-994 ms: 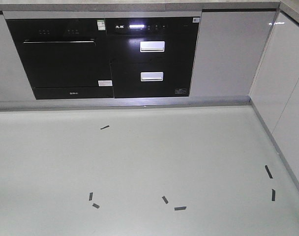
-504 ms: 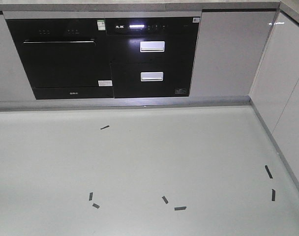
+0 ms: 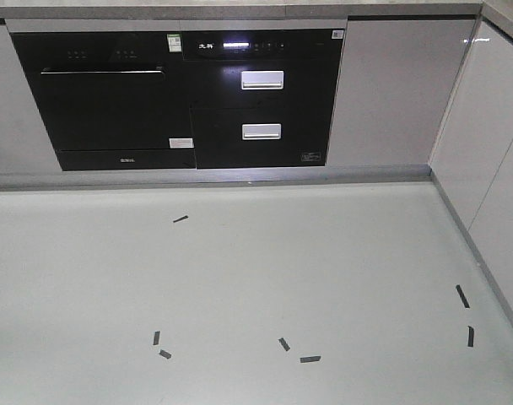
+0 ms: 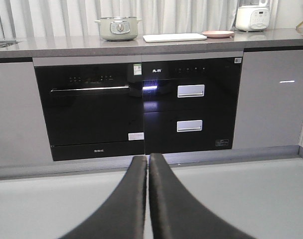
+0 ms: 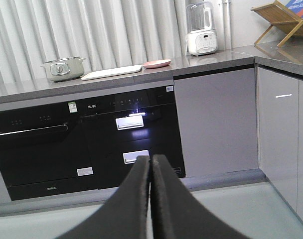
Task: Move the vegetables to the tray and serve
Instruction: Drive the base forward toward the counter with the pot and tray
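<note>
1. Left end effector [image 4: 148, 159]: black fingers clenched together, nothing between them; aimed across the floor at the cabinet front.
2. Right end effector [image 5: 151, 158]: likewise clenched and empty, same heading.
3. Floor [image 3: 240, 270]: pale grey, with scattered short dark tape marks [image 3: 310, 358]. Shown whole only in the front-facing view, which takes in no arm and only a strip of the bench top.
4. Black built-in appliances [image 3: 189, 101]: set in the cabinet front beneath the bench.
5. Bench [image 4: 67, 48]: grey top, visible in the wrist views, and as a strip in the front-facing view.
6. Tray [image 4: 174, 37]: cream-white, flat on the bench, long axis left to right along the bench edge. Ahead of and above both end effectors, well apart from them. Slightly right of the left arm's line, left of the right arm's; neither arm judged clearly nearer.
7. Pink plate [image 4: 218, 34]: just beside the tray's right end.
8. Vegetables: no green leaf discernible in any view; whereabouts cannot be told.
9. Pot [image 4: 118, 27]: left of the tray.
10. Wooden rack [image 5: 283, 20]: far right corner, right wrist view only.
</note>
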